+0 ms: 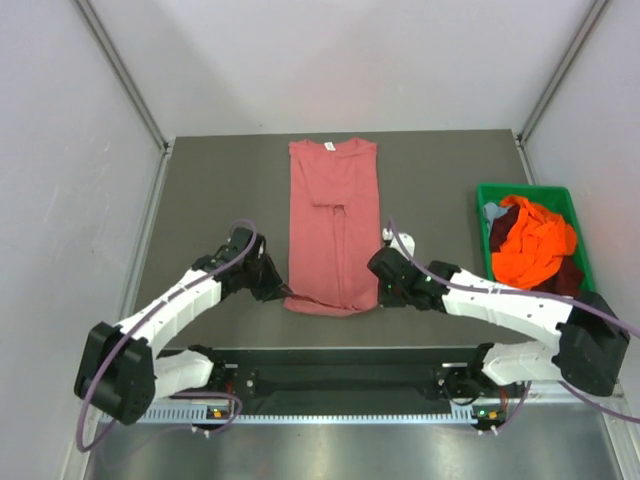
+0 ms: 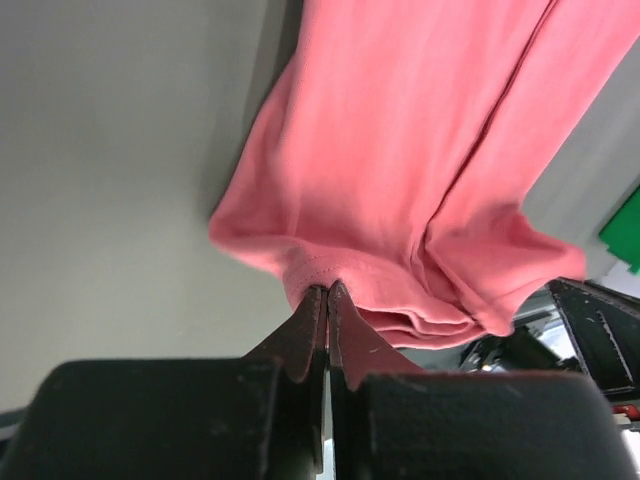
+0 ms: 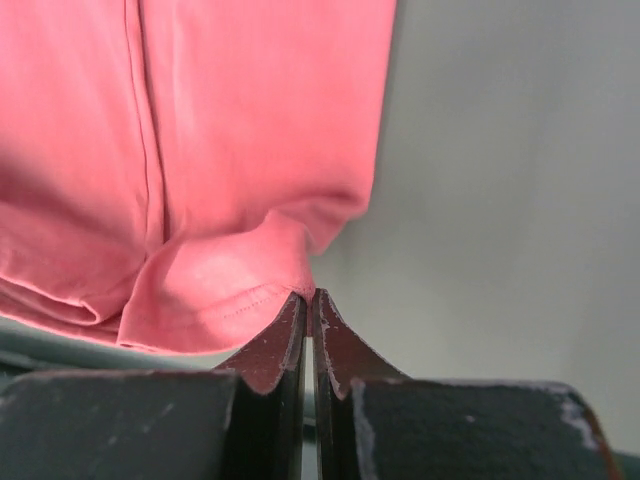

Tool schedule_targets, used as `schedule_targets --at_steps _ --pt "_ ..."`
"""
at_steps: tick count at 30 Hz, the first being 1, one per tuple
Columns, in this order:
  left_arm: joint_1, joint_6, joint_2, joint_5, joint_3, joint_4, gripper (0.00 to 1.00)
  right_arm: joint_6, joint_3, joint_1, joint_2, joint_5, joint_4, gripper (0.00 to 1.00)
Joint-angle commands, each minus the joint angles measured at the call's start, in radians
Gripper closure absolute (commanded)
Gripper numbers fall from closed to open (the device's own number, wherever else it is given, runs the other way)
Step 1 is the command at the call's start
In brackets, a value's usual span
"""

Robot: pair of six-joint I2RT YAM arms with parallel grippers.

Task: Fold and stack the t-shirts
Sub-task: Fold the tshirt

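Jaws — both clenched on pink shirt (image 1: pixel 333 225) hem | green bin (image 1: pixel 525 189) holding orange shirt (image 1: pixel 535 245) — well apart, right

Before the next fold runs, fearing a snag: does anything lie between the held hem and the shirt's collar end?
Nothing visible does. The left gripper and right gripper pinch the salmon-pink shirt at its hem; its fabric lies bare to the collar. The green bin sits aside.
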Motion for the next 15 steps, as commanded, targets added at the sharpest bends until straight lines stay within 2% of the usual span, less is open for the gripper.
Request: schedule_targets --at_steps 1,5,11,15 --pt "0.036 0.055 0.064 0.067 0.079 0.105 1.00 -0.129 0.099 -0.066 0.048 0.002 0.019 1.00" --pt "0.068 0.104 0.193 0.070 0.206 0.132 1.00 -0.220 0.185 -0.141 0.129 -0.011 0.030 1.00" --pt "0.157 0.178 0.391 0.070 0.407 0.062 1.00 -0.336 0.292 -0.235 0.250 -0.015 0.071 1.00" --pt "0.175 0.222 0.512 0.064 0.518 0.077 1.00 -0.403 0.427 -0.270 0.366 -0.021 0.076 1.00"
